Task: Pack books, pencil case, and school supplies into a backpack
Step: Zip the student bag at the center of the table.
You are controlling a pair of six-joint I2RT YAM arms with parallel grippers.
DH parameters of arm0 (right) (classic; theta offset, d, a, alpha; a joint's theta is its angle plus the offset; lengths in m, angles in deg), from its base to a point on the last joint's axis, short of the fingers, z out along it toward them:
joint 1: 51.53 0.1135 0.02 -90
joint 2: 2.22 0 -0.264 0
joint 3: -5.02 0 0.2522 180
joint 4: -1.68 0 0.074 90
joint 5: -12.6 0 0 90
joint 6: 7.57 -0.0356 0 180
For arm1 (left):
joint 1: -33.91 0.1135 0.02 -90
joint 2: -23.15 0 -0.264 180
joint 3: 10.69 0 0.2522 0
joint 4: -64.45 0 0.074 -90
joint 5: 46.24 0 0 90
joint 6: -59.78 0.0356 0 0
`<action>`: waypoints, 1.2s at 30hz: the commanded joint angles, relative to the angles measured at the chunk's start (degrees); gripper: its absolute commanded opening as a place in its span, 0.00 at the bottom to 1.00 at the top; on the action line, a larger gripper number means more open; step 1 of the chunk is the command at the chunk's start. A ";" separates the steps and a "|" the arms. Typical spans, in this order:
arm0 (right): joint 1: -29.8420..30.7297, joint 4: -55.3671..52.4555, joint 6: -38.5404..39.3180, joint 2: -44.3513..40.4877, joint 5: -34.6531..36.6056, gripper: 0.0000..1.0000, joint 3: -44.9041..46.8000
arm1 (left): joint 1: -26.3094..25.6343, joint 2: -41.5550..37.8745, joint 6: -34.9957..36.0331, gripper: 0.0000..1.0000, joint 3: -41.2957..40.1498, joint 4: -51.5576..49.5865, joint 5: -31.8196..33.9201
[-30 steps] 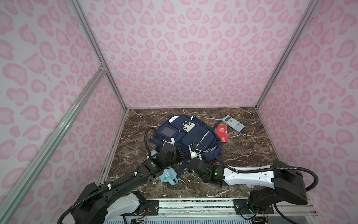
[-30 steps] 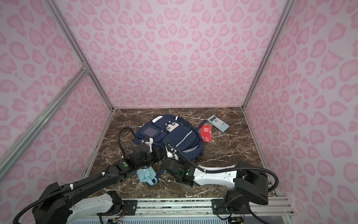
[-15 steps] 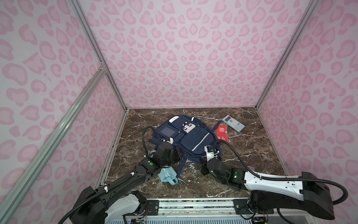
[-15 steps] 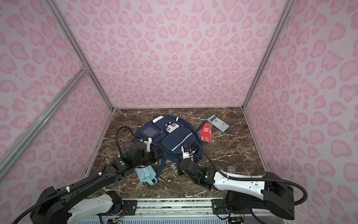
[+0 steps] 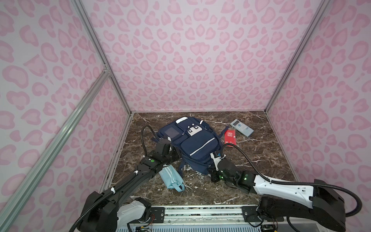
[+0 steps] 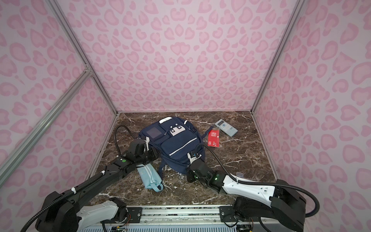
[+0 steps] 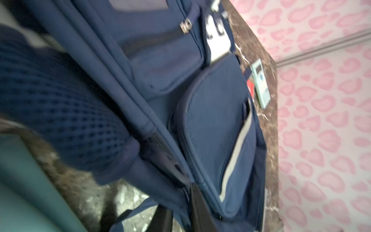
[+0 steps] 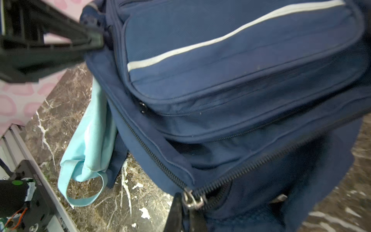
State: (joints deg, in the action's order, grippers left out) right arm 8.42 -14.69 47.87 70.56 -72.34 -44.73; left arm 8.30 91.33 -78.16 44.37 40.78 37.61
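The navy backpack (image 5: 192, 140) (image 6: 176, 140) lies front up in the middle of the marble floor. My left gripper (image 7: 180, 211) is at its near left edge. Its fingers stand a little apart with blue fabric between them; the view is blurred, so a grip is unclear. My right gripper (image 8: 184, 213) is shut on the zipper pull (image 8: 192, 198) at the backpack's near right corner (image 5: 208, 170). The zip gapes just behind the pull. The aqua pencil case (image 5: 170, 177) (image 8: 94, 130) lies beside the backpack under my left arm. The books are out of view.
The grey-blue calculator (image 5: 242, 127) and the red booklet (image 5: 229, 138) lie right of the backpack toward the back. A small clear plastic pack (image 6: 240, 174) shows behind my right arm. Pink walls close three sides, and a metal rail (image 5: 200, 213) runs along the front.
My right gripper has travelled from beside the left gripper rightward along the backpack's near edge with the zipper pull. The left fingers have parted slightly.
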 commanded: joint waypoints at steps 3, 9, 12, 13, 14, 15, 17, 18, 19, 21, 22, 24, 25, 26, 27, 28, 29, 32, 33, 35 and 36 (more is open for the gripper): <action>4.18 5.06 -2.01 15.39 5.56 0.00 -13.26 | 3.08 -0.47 8.01 0.52 4.48 -5.28 9.10; 3.66 12.90 0.43 30.71 2.94 0.00 -27.84 | 3.03 -10.74 6.24 0.67 -0.71 -13.04 5.52; 3.44 14.39 1.44 34.19 1.58 0.00 -31.29 | 3.08 -14.03 0.85 0.66 -5.54 -8.99 -0.27; 3.48 14.48 1.73 34.52 1.31 0.00 -31.70 | 3.03 -14.06 -1.50 0.65 -7.48 -5.81 -2.85; 3.45 14.00 1.95 34.41 1.11 0.00 -32.01 | 3.08 -13.55 -3.51 0.64 -8.66 -3.56 -4.97; 3.60 13.99 2.43 34.09 1.10 0.00 -31.87 | 3.08 -12.79 -5.15 0.64 -9.43 -1.83 -5.65; 3.70 14.65 3.32 33.67 -0.53 0.00 -31.06 | 3.06 -11.49 -7.04 0.64 -10.19 0.44 -3.85; 3.82 14.66 3.77 33.58 -1.56 0.00 -30.83 | 3.10 -10.94 -7.35 0.64 -10.07 0.90 -1.90; 4.33 14.76 4.38 33.49 -1.89 0.00 -30.65 | 3.08 -10.36 -6.87 0.64 -9.92 1.53 -0.45; 5.63 14.81 5.98 33.31 -1.61 0.00 -30.28 | 3.10 -9.53 -6.83 0.64 -9.18 1.63 3.26; 6.35 14.38 6.68 33.40 -1.63 0.00 -30.57 | 3.05 -9.20 -6.93 0.64 -9.40 2.95 3.79; 7.16 14.18 7.36 33.58 -1.77 0.00 -30.97 | 3.04 -8.28 -8.07 0.64 -9.93 5.67 3.34; 7.42 14.33 7.41 33.60 -1.52 0.00 -31.08 | 3.05 -7.40 -8.13 0.64 -9.95 6.92 2.53; 7.51 14.51 7.43 33.58 -1.28 0.00 -31.20 | 3.02 -6.13 -8.56 0.63 -9.71 7.27 1.58; 7.54 14.41 7.41 33.57 -1.19 0.00 -31.37 | 3.02 -4.67 -8.83 0.61 -9.64 7.91 0.16; 7.61 14.24 7.62 33.38 -0.88 0.00 -31.53 | 2.95 -3.19 -8.93 0.57 -9.57 8.60 -1.22; 7.56 13.92 7.75 33.33 -0.45 0.00 -31.75 | 2.99 -2.20 -9.13 0.50 -9.77 9.11 -1.96; 7.48 12.23 8.36 32.70 1.06 0.00 -32.00 | 3.01 -0.25 -9.50 0.18 -10.40 10.78 -2.82; 7.51 10.86 8.29 32.38 2.02 0.00 -32.04 | 2.98 -0.11 -9.24 0.07 -10.22 10.73 -2.55; 7.02 8.37 8.13 31.45 3.31 0.00 -31.32 | 3.09 -0.57 -8.78 0.02 -9.34 9.81 -1.79; 6.54 6.61 7.41 30.71 4.20 0.00 -30.48 | 3.03 -0.88 -7.90 0.02 -8.38 8.49 -1.16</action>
State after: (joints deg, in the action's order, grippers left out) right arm 15.37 -9.34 54.82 102.82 -70.30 -75.76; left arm 11.34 90.76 -87.41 34.53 46.59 36.65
